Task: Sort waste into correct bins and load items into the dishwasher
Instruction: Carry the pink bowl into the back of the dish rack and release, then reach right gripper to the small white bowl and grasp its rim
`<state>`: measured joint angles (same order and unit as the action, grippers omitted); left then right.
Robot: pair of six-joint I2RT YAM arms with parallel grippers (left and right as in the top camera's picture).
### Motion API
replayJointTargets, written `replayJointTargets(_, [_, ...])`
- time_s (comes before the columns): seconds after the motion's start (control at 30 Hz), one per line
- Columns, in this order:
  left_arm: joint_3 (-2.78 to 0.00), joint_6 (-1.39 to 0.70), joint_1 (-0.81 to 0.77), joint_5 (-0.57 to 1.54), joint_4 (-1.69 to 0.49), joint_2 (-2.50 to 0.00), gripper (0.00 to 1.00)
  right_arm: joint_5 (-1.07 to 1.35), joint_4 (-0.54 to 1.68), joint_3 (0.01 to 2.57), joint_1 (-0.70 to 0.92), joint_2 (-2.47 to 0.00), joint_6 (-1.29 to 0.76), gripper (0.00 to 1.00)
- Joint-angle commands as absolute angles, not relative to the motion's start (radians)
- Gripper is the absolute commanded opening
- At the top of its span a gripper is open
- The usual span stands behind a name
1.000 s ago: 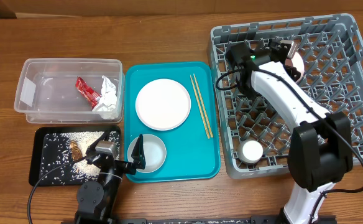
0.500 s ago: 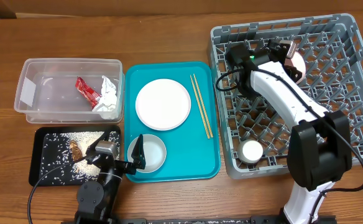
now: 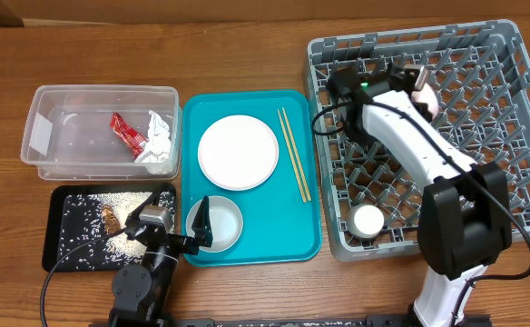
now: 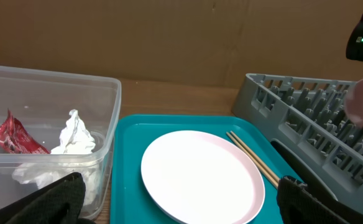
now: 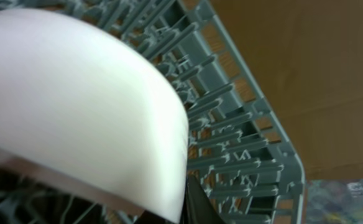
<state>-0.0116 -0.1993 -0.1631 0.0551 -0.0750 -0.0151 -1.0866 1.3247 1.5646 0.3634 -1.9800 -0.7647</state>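
Left of the teal tray (image 3: pixel 292 232), the red wrapper (image 3: pixel 127 132) and tissue (image 3: pixel 161 136) lie in the clear tub (image 3: pixel 65 118). At the tray's near-left corner the left gripper (image 3: pixel 203 224) gapes wide and empty at the edge of a bowl (image 3: pixel 224 227). Right of the tray, over the rack (image 3: pixel 492 82), the right gripper (image 3: pixel 417 80) is clamped on the other bowl (image 5: pixel 76 106) by its rim. Let go tilted, that bowl could slide off the pegs and topple.

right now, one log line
right fingers shut on bowl over dish rack | left fingers open near second bowl | plate, chopsticks on teal tray
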Motion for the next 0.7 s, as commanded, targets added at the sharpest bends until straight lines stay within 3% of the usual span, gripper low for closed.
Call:
replayJointTargets(0.0, [-0.005, -0.179, -0.157, 0.045, -0.074, -0.005, 1.00, -0.884, 1.351, 1.571, 0.401, -2.001, -0.760, 0.04])
replayJointTargets(0.17, [-0.005, -0.179, -0.157, 0.044, -0.074, -0.005, 1.00, -0.759, 1.394, 1.573, 0.411, -1.987, -0.815, 0.06])
replayJointTargets(0.5, [-0.005, -0.179, -0.157, 0.044, -0.074, -0.005, 1.00, -0.631, 1.396, 1.630, 0.422, -1.869, -0.815, 0.52])
replayJointTargets(0.63, [-0.005, -0.179, -0.157, 0.045, -0.074, -0.005, 1.00, -0.441, 1.362, 1.642, 0.450, -1.802, -0.746, 0.54])
replayJointTargets(0.67, [-0.005, -0.179, -0.157, 0.044, -0.074, -0.005, 1.00, -0.276, 1.332, 1.642, 0.471, -1.789, -0.659, 0.54])
